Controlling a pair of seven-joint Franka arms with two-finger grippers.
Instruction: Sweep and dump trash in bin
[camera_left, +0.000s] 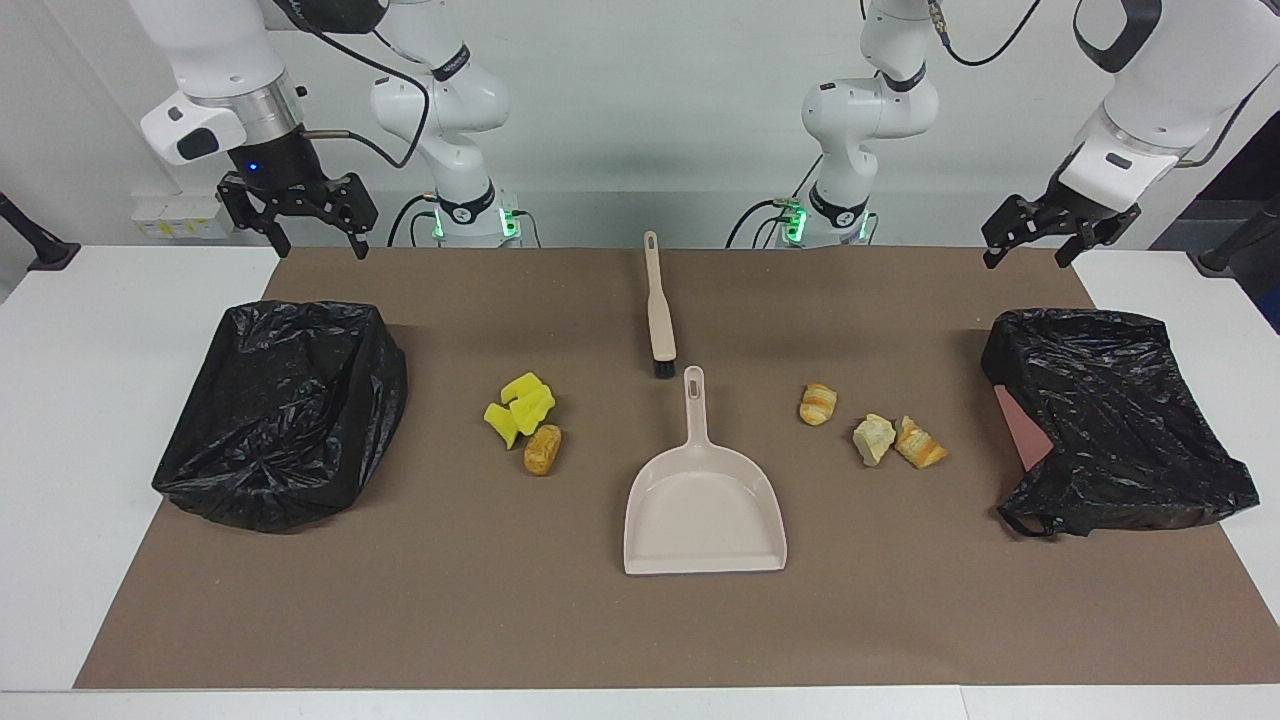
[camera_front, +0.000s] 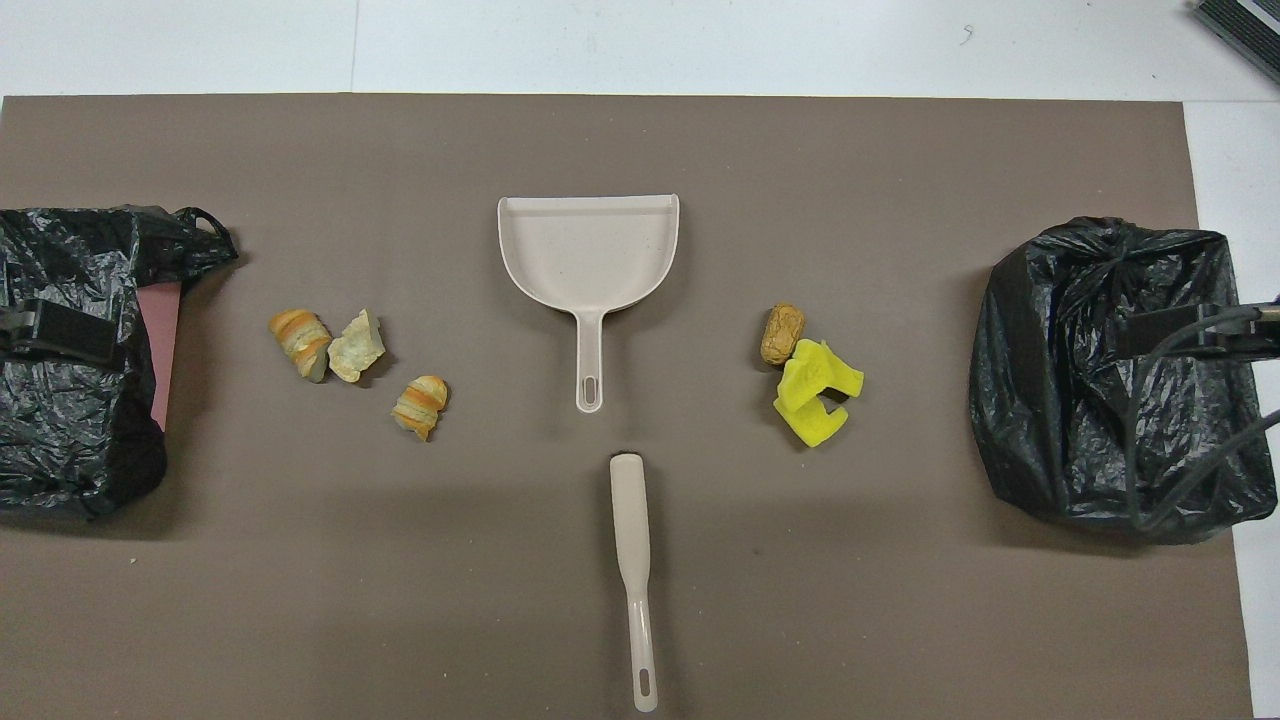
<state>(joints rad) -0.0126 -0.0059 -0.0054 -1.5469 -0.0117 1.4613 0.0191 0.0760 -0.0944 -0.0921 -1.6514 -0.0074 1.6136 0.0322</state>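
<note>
Both arms are waiting raised over the bins, and nothing is being held. The right gripper (camera_left: 305, 235) is hanging with its fingers apart just above the bin at the right arm's end (camera_left: 285, 410), while the left gripper (camera_left: 1035, 245) is hovering, fingers likewise apart, over the bin at the left arm's end (camera_left: 1110, 420). The trash is lying in two clusters on the brown mat (camera_left: 400, 600): the yellow sponge pieces (camera_left: 520, 408) are touching the brown roll (camera_left: 543, 449) between the dustpan (camera_left: 705, 500) and the right arm's bin, and three bread chunks (camera_left: 875, 430) are sitting between the dustpan and the left arm's bin. The brush (camera_left: 658, 310) is lying mid-mat, its bristles pointing at the dustpan's handle. Sweeping has not begun. The risks look plain: the brush and the dustpan handle are slim and flat on the mat, so a grasp could slip; light sponge scraps may skid past the pan's lip; and the loose black liners are sagging inward, so a tipped load could land on the folds rather than inside.
</note>
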